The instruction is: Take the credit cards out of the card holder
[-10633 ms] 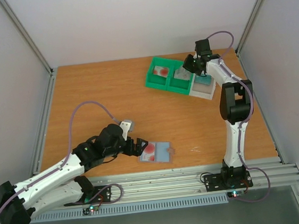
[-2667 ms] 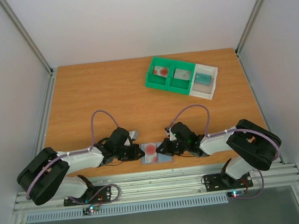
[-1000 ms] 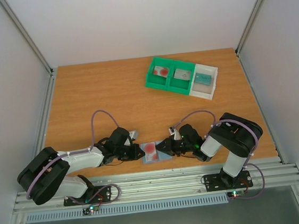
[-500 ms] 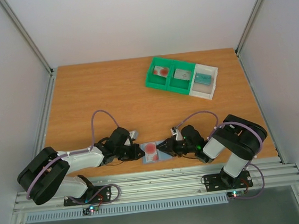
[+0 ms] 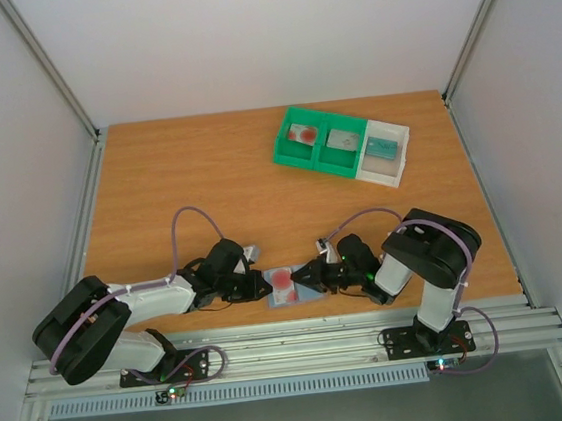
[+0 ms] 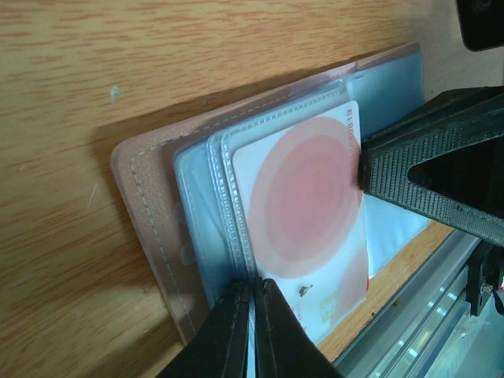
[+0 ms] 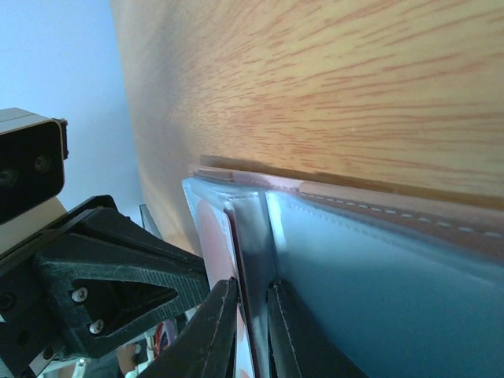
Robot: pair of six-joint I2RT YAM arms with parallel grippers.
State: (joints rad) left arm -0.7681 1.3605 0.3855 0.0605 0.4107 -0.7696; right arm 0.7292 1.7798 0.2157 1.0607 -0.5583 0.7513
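Red-blotched credit card (image 6: 303, 213) sits between right hand's part-open fingers, left hand (image 6: 252, 290) clamping card holder (image 6: 146, 205).

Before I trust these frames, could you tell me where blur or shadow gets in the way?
Top external: even light, sharp, card holder tiny. Left wrist: red-blotched card crisp, soft shadow beside the holder, own fingers soft. Right wrist: steeply tilted, near fingers soft.

Wooden table (image 5: 187, 180) is carrying two things directly: a green and white tray (image 5: 281, 152), and a card holder (image 5: 293, 301) lying open and flat, well apart from the tray, nearer and slightly left of it.
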